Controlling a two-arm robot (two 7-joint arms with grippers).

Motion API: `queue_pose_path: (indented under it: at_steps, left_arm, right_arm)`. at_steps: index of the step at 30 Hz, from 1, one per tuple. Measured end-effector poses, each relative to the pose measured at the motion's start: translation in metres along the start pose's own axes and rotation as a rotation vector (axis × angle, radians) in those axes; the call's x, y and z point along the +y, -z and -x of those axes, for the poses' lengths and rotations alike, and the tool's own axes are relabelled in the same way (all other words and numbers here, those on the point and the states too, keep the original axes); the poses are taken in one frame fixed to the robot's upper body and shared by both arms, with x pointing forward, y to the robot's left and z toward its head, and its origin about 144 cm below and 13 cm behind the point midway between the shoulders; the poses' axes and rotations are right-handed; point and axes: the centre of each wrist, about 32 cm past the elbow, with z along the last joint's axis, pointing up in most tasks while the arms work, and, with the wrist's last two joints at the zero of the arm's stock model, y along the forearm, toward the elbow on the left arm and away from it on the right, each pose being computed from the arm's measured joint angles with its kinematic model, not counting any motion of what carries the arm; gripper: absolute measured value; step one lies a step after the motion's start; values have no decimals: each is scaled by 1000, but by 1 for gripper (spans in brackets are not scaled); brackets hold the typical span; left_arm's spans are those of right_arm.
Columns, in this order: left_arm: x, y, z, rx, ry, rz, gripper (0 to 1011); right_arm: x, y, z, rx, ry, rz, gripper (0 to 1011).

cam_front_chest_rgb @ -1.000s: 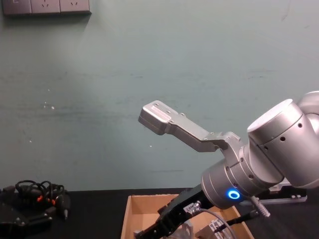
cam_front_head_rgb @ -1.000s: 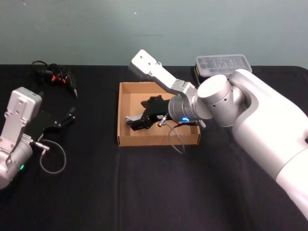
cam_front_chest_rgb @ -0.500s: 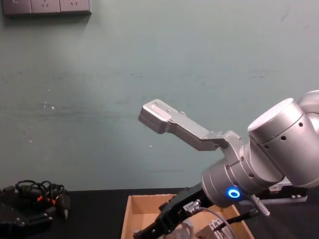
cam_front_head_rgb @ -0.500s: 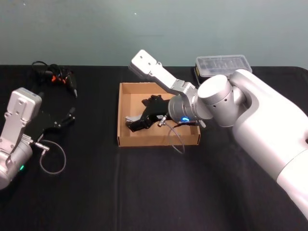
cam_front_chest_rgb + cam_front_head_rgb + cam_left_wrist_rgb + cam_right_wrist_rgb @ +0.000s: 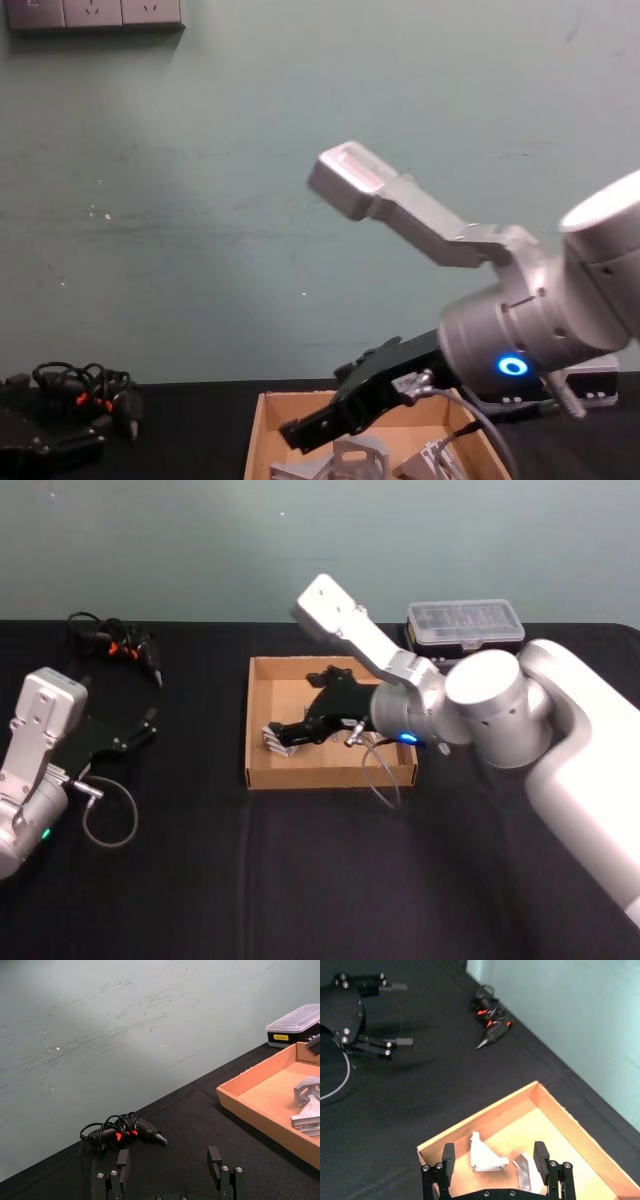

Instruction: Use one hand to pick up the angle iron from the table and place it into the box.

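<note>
1. Leftmost, the left gripper (image 5: 140, 728) sits parked low over the table (image 5: 200, 880), fingers spread wide on nothing, well apart from the box; only 1 arm is needed, so it keeps clear.
2. Behind it, near the wall, a corded tool (image 5: 120, 645) lies in its coiled cable, out of the working path.
3. At the centre, the box (image 5: 330, 775) holds at least 3 metal pieces: the angle iron (image 5: 487, 1159) resting on the cardboard floor near the left wall, with a second bracket (image 5: 525, 1170) just beside it and another piece to the right.
4. Above them, the right gripper (image 5: 495, 1160) hangs over the box with its jaws wide and empty, the angle iron lying free below, so I judge the placing done.
5. Rightmost, a clear-lidded case (image 5: 465, 620) stands behind the box's far corner.
</note>
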Motion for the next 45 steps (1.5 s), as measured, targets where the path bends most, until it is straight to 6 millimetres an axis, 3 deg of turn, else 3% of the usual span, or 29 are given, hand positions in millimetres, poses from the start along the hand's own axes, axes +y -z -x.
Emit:
queue_pose_path:
  at_steps: [10, 24, 31, 45]
  left_arm:
    - [0, 0, 0, 0, 0, 0, 1011]
    - [0, 0, 0, 0, 0, 0, 1011]
    - [0, 0, 0, 0, 0, 0, 1011]
    - [0, 0, 0, 0, 0, 0, 1011]
  right_arm:
    - [-34, 30, 22, 54, 117, -101, 1000]
    - [-45, 69, 63, 24, 354, -198, 1000]
    - [-44, 78, 70, 1, 414, -224, 1000]
    - [-45, 76, 68, 0, 408, -198, 1000]
